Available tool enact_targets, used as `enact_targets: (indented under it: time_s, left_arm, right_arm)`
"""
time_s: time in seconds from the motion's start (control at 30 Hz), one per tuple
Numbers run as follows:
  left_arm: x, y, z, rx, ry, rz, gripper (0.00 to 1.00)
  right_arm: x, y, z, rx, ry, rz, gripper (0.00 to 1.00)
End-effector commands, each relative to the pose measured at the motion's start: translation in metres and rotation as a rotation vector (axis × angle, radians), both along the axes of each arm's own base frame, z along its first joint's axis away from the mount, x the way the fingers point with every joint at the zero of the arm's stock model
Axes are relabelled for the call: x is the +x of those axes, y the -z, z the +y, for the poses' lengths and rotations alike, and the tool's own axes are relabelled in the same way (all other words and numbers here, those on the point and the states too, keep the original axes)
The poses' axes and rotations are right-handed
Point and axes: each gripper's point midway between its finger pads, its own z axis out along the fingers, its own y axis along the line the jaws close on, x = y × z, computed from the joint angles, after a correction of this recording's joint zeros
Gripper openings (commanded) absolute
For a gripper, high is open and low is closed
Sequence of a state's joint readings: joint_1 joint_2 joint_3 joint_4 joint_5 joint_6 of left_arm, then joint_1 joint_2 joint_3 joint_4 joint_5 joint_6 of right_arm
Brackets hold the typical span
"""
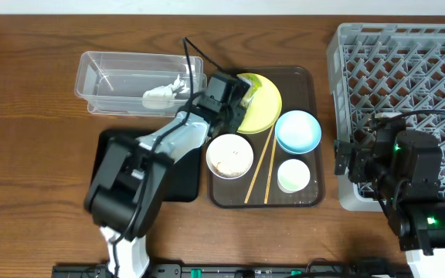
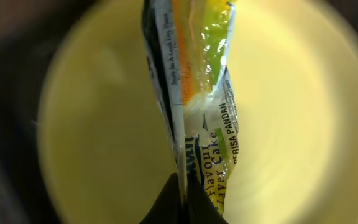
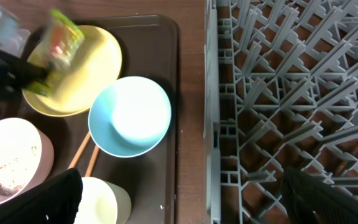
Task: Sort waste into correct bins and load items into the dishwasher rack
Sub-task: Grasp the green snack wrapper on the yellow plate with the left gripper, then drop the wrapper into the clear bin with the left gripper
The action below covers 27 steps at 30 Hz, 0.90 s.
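My left gripper (image 1: 240,93) is shut on the green-and-yellow snack wrapper (image 1: 248,80) and holds it just above the round yellow plate (image 1: 267,108). In the left wrist view the fingertips (image 2: 185,199) pinch the wrapper (image 2: 204,93) over the plate (image 2: 104,124). The light blue bowl (image 1: 297,131), the white bowl (image 1: 229,156) with rice scraps, the small white cup (image 1: 293,175) and the chopsticks (image 1: 259,166) lie on the brown tray. The crumpled paper scrap (image 1: 161,94) lies in the clear tub (image 1: 103,81). My right gripper (image 1: 346,158) is open and empty beside the grey rack (image 1: 408,77).
The dark brown serving tray (image 1: 314,197) holds the dishes. The black tray (image 1: 184,181) lies partly under my left arm. In the right wrist view the gripper (image 3: 185,199) spans the rack's left wall (image 3: 213,124), with the blue bowl (image 3: 129,118) and cup (image 3: 98,202) to its left.
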<state>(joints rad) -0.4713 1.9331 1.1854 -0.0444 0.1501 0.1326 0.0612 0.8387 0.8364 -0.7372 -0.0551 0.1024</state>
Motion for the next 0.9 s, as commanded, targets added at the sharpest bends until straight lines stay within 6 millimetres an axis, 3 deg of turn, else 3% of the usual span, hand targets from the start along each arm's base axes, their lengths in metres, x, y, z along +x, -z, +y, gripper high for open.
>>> enact_targets:
  time_s: [0.0,0.1,0.23,0.47,0.5,0.57,0.6,0.7,0.87]
  left_arm:
    - [0.006,-0.068,0.007,-0.051,-0.017,-0.120,0.06]
    - [0.009,-0.100,0.035,-0.040,-0.121,-0.166,0.06]
    - [0.022,-0.123,0.103,0.037,-0.374,-0.221,0.06]
    - [0.038,-0.107,0.183,0.036,-0.613,-0.171,0.07]
    - [0.039,-0.102,0.190,0.043,-0.629,-0.161,0.12]
    - [0.040,-0.094,0.201,0.052,-0.650,-0.144,0.30]
    - [0.041,-0.091,0.204,0.056,-0.656,-0.138,0.46]
    - [0.043,-0.089,0.208,0.058,-0.665,-0.139,0.51]
    - [0.040,-0.112,0.203,0.031,-0.654,-0.180,0.56]
  right_arm:
    - [0.002,-0.008,-0.003,0.002,0.010,-0.018,0.99]
    - [0.002,-0.008,-0.003,0.002,0.010,-0.018,0.99]
    - [0.002,-0.008,-0.003,0.003,0.009,-0.019,0.99]
    - [0.002,-0.008,-0.003,0.003,0.009,-0.018,0.99]
    - [0.002,-0.008,-0.003,0.003,0.009,-0.018,0.99]
    - [0.002,-0.008,-0.003,0.003,0.009,-0.018,0.99]
    - [0.002,-0.008,-0.003,0.003,0.009,-0.018,0.99]
    - [0.002,-0.008,-0.003,0.003,0.009,-0.017,0.99]
    - [0.000,-0.006,-0.003,0.002,0.009,-0.007,0.99]
